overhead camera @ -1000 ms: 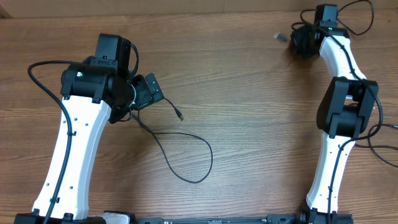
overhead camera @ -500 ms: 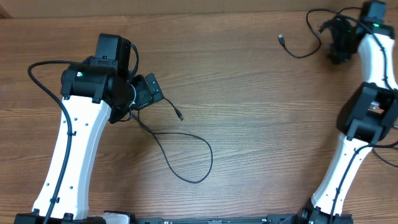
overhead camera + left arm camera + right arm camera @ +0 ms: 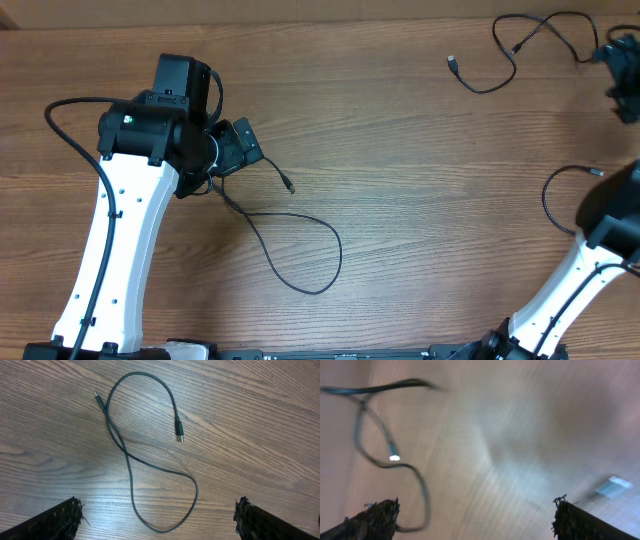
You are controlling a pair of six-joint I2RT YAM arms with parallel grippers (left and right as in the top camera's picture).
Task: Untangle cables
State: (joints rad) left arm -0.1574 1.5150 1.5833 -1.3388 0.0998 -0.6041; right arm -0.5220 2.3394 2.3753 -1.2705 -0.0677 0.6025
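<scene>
At top right, right fingers (now spread) dropped a cable.

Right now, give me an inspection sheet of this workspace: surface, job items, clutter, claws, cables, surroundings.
Surface: wooden table, bare grain between the arms.
Job's things: looped cable lying loose by the left arm, both plugs free; second cable lying apart at the far right. A thin strand by the right arm may be a third, cannot tell.
Clutter: none seen.
Grippers: left claw open, empty, above the looped cable; right claw open, empty, near the second cable.
Cables: thick arm wire arcs off the left arm, clear of the looped cable.
Surroundings: nothing seen.
</scene>
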